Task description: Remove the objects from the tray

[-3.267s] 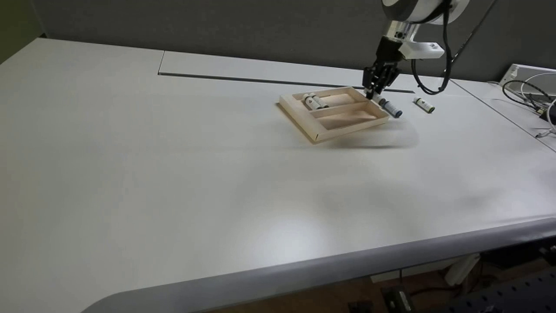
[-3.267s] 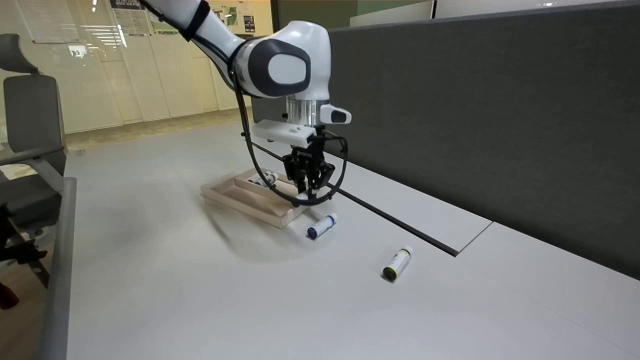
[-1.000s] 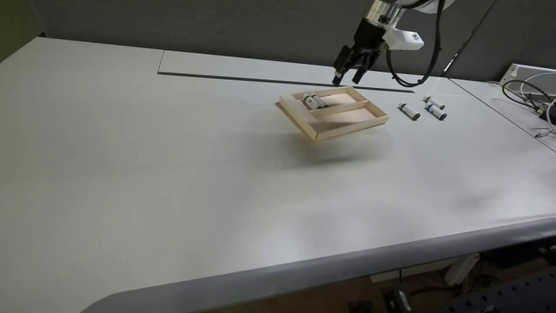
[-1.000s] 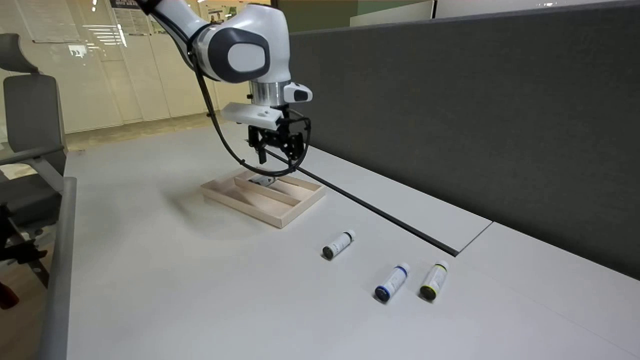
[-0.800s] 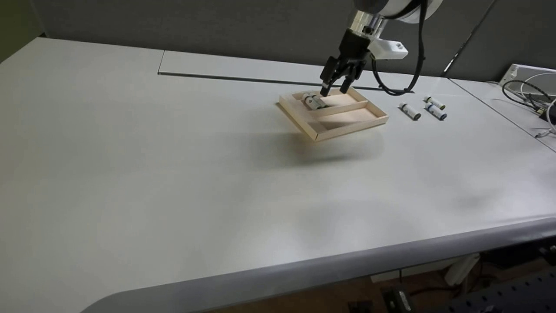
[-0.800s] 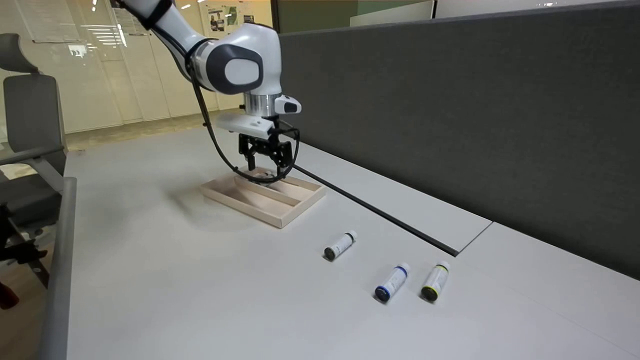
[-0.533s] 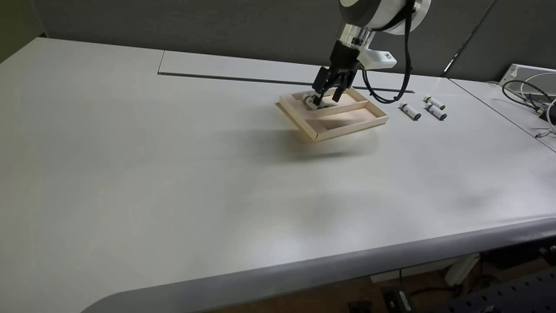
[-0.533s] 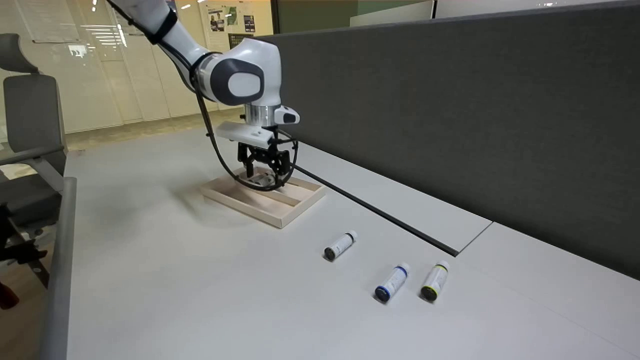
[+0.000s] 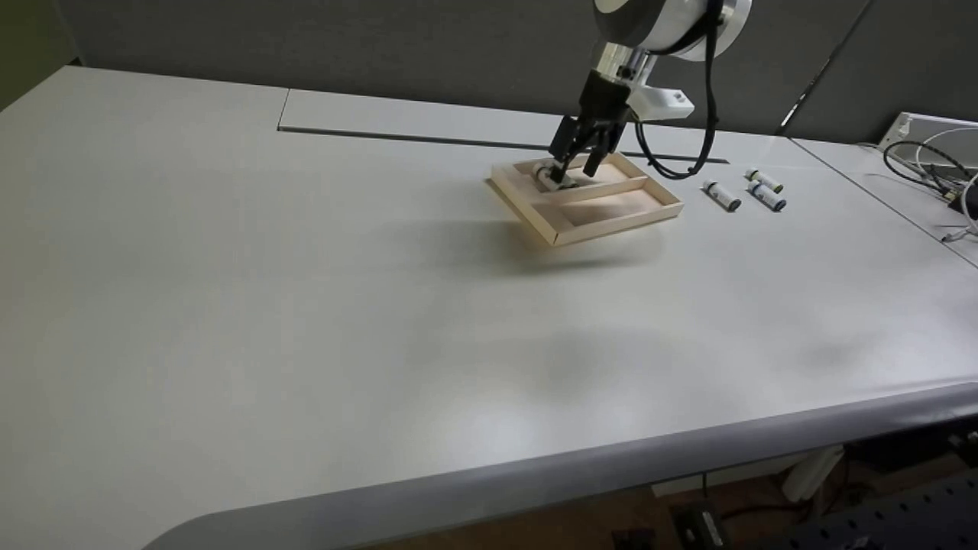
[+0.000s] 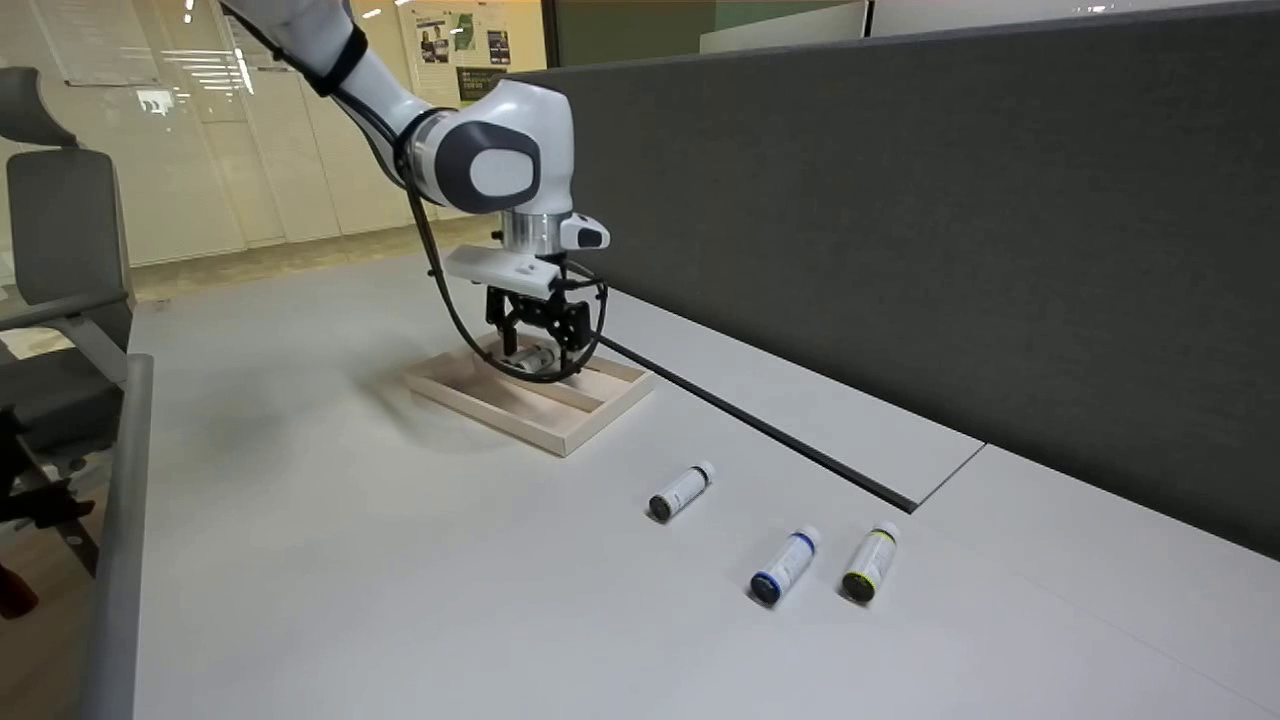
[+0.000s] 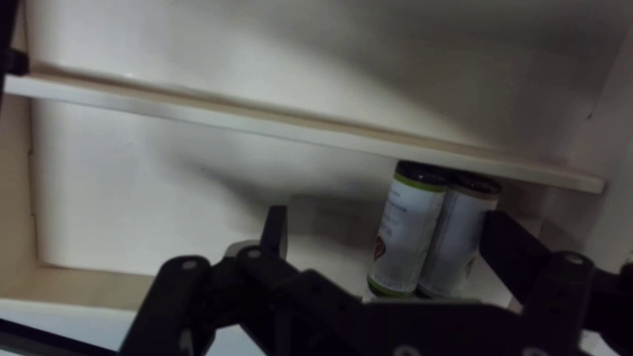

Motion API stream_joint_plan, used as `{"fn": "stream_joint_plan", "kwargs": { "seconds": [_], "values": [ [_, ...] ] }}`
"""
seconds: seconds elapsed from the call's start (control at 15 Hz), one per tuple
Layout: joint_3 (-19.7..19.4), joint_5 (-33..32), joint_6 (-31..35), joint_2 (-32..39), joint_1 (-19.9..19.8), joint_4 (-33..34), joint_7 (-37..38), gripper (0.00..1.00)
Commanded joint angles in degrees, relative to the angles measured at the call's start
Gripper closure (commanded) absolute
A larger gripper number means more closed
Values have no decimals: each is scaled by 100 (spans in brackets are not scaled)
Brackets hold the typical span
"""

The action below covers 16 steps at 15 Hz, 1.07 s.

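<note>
The light wooden tray [image 9: 527, 210] lies on the white table, split by a thin divider [image 11: 247, 121]. Two small white-labelled bottles lie side by side in one compartment: a green-banded bottle [image 11: 408, 227] and a plainer bottle [image 11: 452, 237], dark caps against the divider. My gripper [image 11: 387, 227] is lowered over them, open, a finger on either side of the pair. The right fingertip overlaps the plainer bottle's edge; I cannot tell whether it touches. Outside the tray lie a black-banded bottle [image 10: 681, 492], a blue-banded bottle [image 10: 785, 567] and a yellow-banded bottle [image 10: 870, 563].
A dark grey partition [image 10: 900, 250] stands along the table's back edge, close behind the arm. A black cable [image 9: 710, 99] loops beside the wrist. White and black cables [image 9: 940, 168] lie at the table's far side.
The gripper has left the loose bottles, come over the tray and lowered around the pair, having opened wide. The three loose bottles lie farther from the tray than at first. The last half second shows little motion.
</note>
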Motion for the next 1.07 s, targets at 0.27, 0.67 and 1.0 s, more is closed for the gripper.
{"fn": "stream_joint_plan", "kwargs": {
  "seconds": [0.27,0.67,1.0],
  "values": [
    [-59,-9,-103,51,-44,206,-23,0],
    [-124,-15,-146,167,-47,300,-4,0],
    [-180,-56,-161,254,-20,357,15,40]
  ]
}}
